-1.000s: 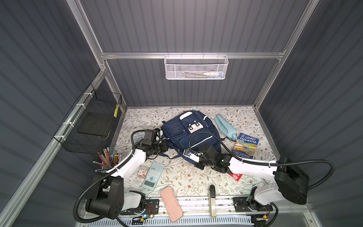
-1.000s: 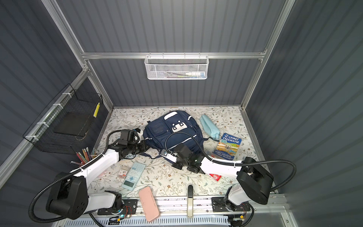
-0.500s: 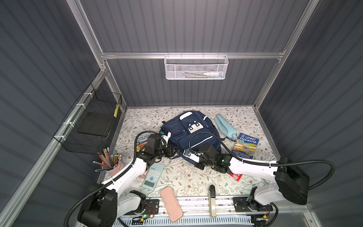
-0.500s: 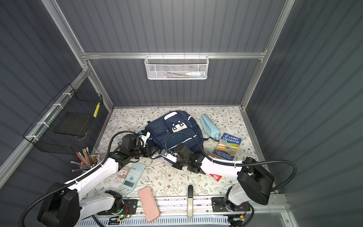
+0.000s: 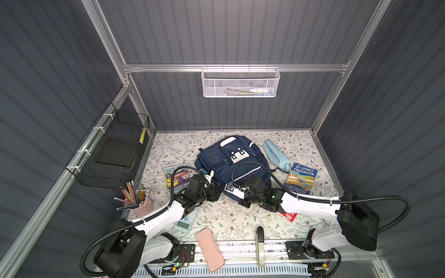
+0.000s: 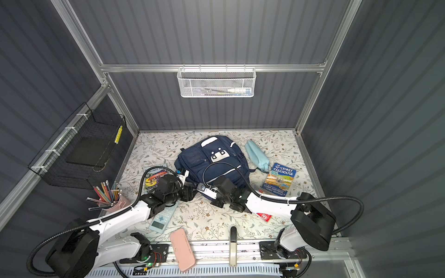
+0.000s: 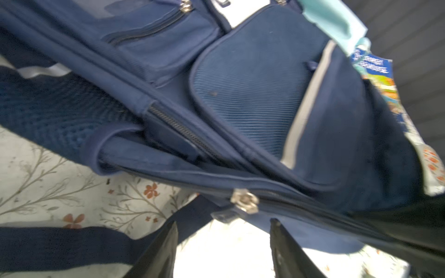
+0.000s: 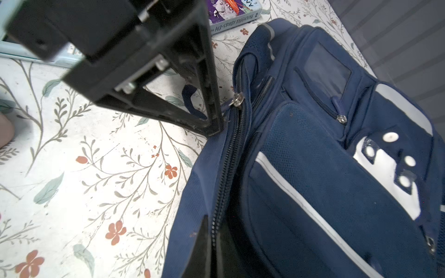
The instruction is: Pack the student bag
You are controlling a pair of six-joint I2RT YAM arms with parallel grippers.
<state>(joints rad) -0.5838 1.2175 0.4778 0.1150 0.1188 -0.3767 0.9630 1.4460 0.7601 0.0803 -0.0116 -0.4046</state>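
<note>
Beside the student bag [image 5: 231,158], the left hand [image 7: 224,223] is partly open near the zipper pull [image 7: 244,201]. The right hand [image 8: 213,240] is closed, pinching the bag's zipper edge.

In both top views the left gripper [image 5: 215,194] now sits at the 7 o'clock corner of the student bag [image 5: 231,163]. A second ago it was at the bag's 8 o'clock flank, so the shift runs toward 5 o'clock. Its jaws, shut a second ago, now stand apart, and in the left wrist view the zipper pull [image 7: 244,201] lies just ahead of the gap. The purple book [image 5: 177,177] at the bag's 9 o'clock, mostly under the left arm [image 5: 168,211] before, now shows its cover. That arm now crosses the far end of the calculator [image 5: 183,225], which was fully exposed earlier.
</note>
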